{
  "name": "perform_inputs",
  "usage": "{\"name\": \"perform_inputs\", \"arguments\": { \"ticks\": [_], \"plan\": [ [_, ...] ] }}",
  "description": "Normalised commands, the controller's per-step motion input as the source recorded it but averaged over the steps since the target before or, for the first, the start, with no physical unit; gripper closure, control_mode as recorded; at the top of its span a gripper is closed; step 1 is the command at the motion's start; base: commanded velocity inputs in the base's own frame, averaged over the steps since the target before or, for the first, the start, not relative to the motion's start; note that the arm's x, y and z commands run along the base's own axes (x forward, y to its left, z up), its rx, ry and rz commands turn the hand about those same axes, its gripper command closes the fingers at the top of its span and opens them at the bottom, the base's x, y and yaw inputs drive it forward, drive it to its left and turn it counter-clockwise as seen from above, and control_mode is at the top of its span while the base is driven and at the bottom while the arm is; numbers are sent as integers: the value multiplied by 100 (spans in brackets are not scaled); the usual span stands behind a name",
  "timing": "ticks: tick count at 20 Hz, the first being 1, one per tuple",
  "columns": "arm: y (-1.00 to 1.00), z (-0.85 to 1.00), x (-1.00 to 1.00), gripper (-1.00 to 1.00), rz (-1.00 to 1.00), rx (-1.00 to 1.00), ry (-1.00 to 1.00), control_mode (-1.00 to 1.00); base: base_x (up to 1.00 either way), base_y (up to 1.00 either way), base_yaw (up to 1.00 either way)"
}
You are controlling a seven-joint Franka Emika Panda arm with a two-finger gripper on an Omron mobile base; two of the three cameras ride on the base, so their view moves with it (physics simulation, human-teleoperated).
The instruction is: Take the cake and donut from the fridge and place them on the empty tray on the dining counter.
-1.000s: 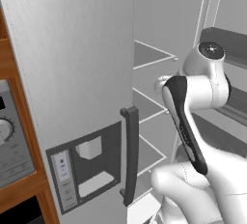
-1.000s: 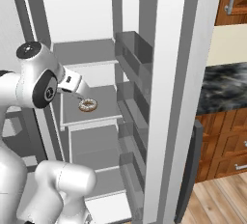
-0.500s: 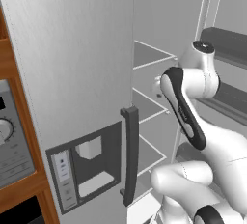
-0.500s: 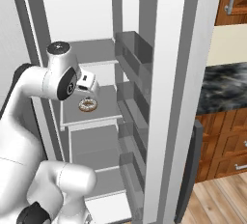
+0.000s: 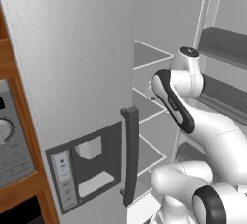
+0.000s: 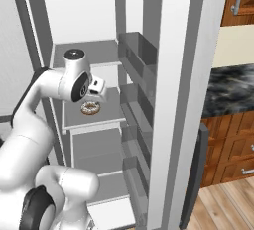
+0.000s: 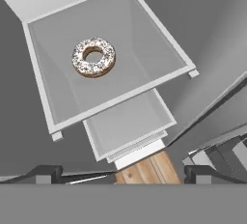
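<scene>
While the gripper [image 7: 118, 172] hangs inside the open fridge [image 6: 168, 75] with its two dark tips spread wide and nothing between them, the donut [image 7: 94, 57] lies flat below it on a grey shelf [image 7: 144, 54], well apart from the tips. In the right base view the hand sits just above and beside the donut [image 6: 90, 107], which rests near the middle of that shelf [image 6: 111, 117]. In the hand view the donut has bare shelf on every side, more toward the front lip than toward the back wall, and the shelf's front edge runs clear across with a small tab at each corner. Below that edge a lower shelf [image 7: 130, 124] steps out, and past it a strip of wood floor [image 7: 144, 170] shows. To the right the door bins [image 6: 136, 50] stand close along the shelf edge. In the left base view the arm [image 5: 173, 102] reaches past the shut door and its dark handle [image 5: 130, 155].
</scene>
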Motion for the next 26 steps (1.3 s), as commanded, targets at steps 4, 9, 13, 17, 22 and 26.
{"name": "perform_inputs", "arguments": {
  "ticks": [4,9,13,17,22,26],
  "plan": [
    [0,-36,54,-100,3,0,2,-100,0,0,0],
    [0,-37,47,-100,3,0,0,-100,0,0,0],
    [0,-43,46,-100,3,0,1,-100,0,0,0],
    [5,-47,46,-100,2,0,0,-100,0,0,0],
    [3,-37,37,-100,2,0,0,-100,0,0,0],
    [7,-30,31,-100,1,0,0,-100,0,0,0]
  ]
}}
